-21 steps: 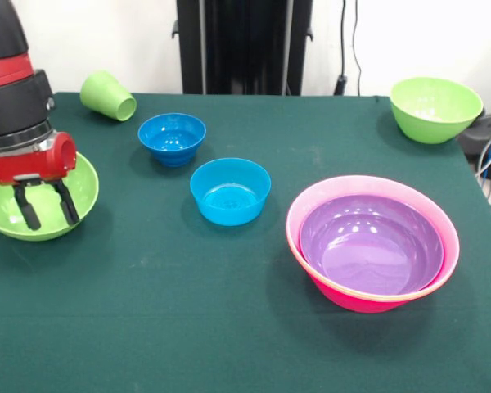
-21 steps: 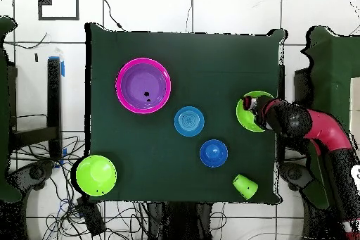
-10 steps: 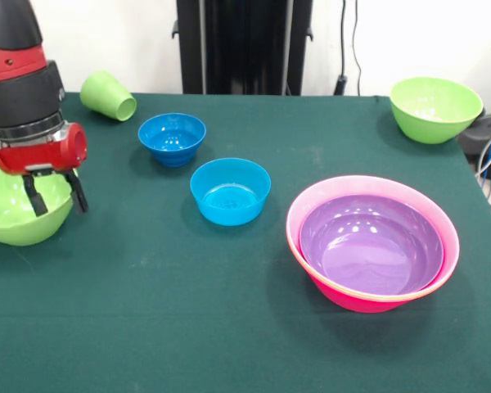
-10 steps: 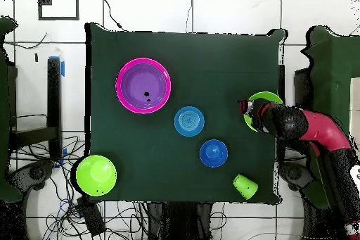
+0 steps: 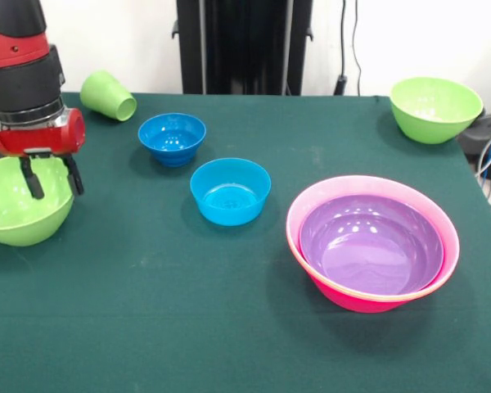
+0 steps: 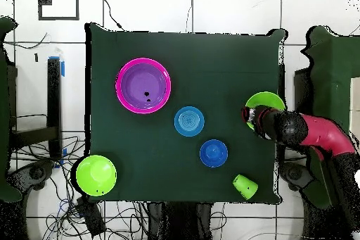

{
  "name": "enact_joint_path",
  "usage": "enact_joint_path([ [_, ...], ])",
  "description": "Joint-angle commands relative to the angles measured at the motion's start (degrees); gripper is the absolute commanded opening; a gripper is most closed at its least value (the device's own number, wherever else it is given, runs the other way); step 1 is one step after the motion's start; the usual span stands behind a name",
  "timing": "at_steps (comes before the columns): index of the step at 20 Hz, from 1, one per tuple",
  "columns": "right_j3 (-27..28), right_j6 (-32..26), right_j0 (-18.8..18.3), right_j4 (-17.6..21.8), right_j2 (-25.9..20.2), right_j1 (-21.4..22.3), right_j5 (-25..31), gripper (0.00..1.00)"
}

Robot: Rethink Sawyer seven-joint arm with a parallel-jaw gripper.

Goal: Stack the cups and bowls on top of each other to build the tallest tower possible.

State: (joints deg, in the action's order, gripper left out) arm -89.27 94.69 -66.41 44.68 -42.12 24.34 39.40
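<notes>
The robot's hand [image 5: 47, 174] has its two black fingers [image 5: 26, 178] open around the rim of a green bowl [image 5: 20, 205]. One finger is inside the bowl and the other is outside. This bowl is at the left side in the front view, and it looks tipped a bit. From above, the same green bowl [image 6: 266, 102] sticks out past the edge of the tabletop [image 6: 204, 61], with the hand [image 6: 247, 116] at its rim.

Near the hand, at the back left corner in the front view, a light-green cup [image 5: 108, 95] lies on its side. Its open mouth points to the right and toward the front.

Next come two small blue bowls, and they do not touch. The darker blue bowl [image 5: 172, 137] stands farther back. The lighter blue bowl [image 5: 230, 190] stands closer to the middle of the green tabletop [image 5: 229, 327].

To the right of them is the tower [image 5: 372, 242]. It is a big pink bowl [image 5: 344, 295] with a purple bowl [image 5: 368, 246] sitting inside it. Both are upright.

Far away, at the back right corner, another green bowl [image 5: 435, 107] stands upright near the edge of the tabletop.
</notes>
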Motion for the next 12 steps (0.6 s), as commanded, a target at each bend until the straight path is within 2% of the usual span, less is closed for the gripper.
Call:
enact_joint_path([
  [1, -3.92, 8.44, 3.56, -1.09, 6.78, -0.68, -3.63, 1.0],
  [12, -1.52, 8.53, 5.38, -2.15, 9.55, -5.36, -9.52, 1.0],
])
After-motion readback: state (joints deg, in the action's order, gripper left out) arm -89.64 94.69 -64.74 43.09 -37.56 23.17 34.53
